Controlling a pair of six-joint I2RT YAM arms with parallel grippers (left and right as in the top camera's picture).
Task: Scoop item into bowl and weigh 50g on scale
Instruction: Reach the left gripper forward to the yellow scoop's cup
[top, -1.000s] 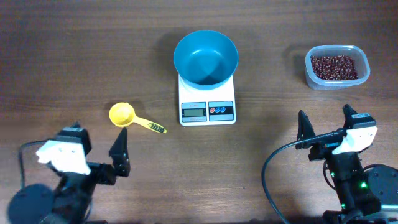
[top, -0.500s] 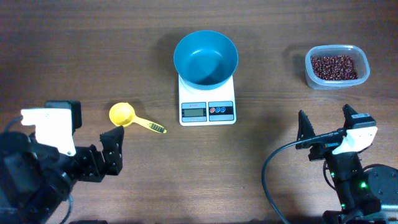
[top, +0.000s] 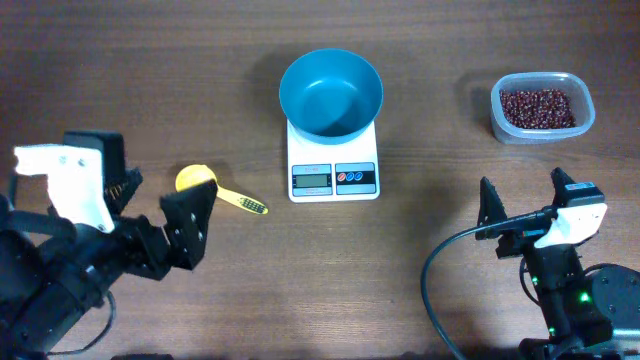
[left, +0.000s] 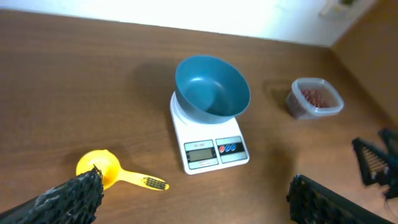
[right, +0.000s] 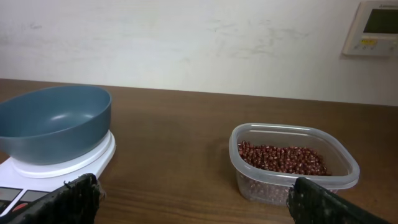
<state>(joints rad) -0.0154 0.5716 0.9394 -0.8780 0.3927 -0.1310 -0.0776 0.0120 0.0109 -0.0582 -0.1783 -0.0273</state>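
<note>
- Now your left end effector (top: 163, 195) has swung up from the lower left corner of the overhead frame. It hangs just beside the yellow scoop (top: 200, 184), with one finger overlapping the edge of the cup as seen from above. Its fingers stand wide apart and hold nothing.
- Meanwhile your right end effector (top: 521, 192) has not stirred. It waits at the lower right of the frame, also spread wide and empty.
- Nothing on the tabletop (top: 150, 80) has shifted. The scoop lies flat, left of centre, with its handle pointing toward the lower right.
- The blue bowl (top: 331, 92) sits on the white scale (top: 333, 172) at upper centre. It looks empty in the overhead and left wrist views.
- The beans (top: 541, 107) are all in the clear tub (top: 589, 112) at the upper right, well apart from both scoop and bowl.
- For the task, I read this as the approach to picking up the scoop. No beans have been scooped, and the weighing has not begun.
- Next, you will likely need to bring the fingers down around the thin handle. It lies low on the tabletop, so a shallow grip could slip.
- The scale's display is too small to read.
</note>
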